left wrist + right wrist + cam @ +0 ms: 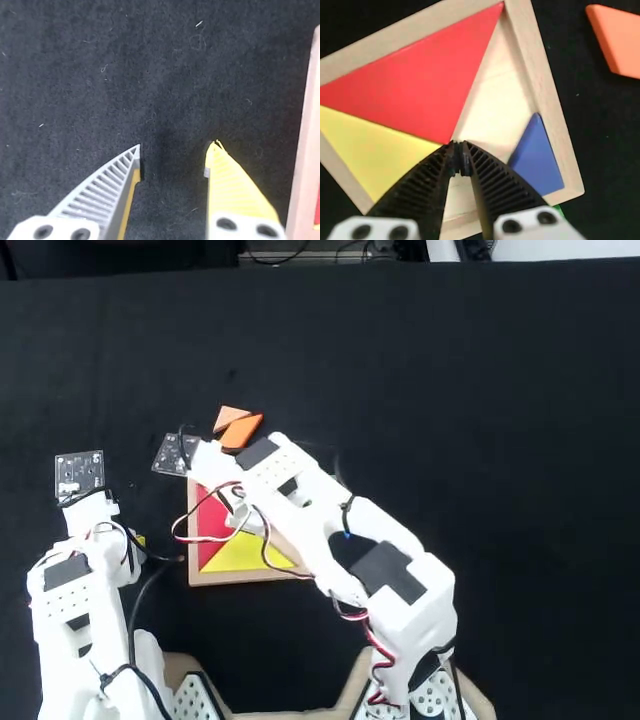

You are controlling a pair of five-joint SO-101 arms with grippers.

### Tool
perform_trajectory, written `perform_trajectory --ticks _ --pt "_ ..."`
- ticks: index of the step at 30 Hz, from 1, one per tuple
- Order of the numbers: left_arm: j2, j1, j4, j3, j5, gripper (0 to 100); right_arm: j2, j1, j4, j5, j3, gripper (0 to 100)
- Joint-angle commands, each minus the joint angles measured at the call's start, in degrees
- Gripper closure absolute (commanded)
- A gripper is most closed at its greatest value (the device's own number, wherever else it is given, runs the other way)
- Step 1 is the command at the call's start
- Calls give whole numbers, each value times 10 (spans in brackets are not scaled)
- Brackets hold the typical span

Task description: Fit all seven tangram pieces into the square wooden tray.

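The square wooden tray [540, 85] lies on the black counter [480, 390], in front of and between the two arms. Three flat pieces sit in it. The large red triangle [415, 85] and the large yellow triangle [372, 150] lie edge to edge along one side. The small blue triangle [538, 156] is tucked against the rim at a corner, apart from the other two, with bare tray floor between them. The right tool [459, 156] has its black fingers pressed together with nothing between them. Its tips are above the spot where the red and yellow triangles meet the bare floor; whether they touch the wood cannot be told. The left tool [175, 149], one finger grey and one yellow, is partly open over bare counter just beside the tray's outer edge, gripping nothing. Two orange pieces [238, 427] lie together on the counter just beyond the tray's far side, outside its rim.
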Motion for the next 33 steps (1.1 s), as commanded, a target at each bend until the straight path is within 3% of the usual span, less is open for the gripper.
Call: perform_trajectory --ticks 1,19,29,33 --pt "-10 -2 0 -4 -5 788 -13 10 -13 2 -50 988" --pt "-10 -2 0 -4 -5 788 65 -37 4 2 -88 988" --pt "-10 -2 0 -4 -5 788 -22 53 40 2 -109 988" --pt "-10 -1 0 -4 -5 788 -27 47 40 4 -67 988"
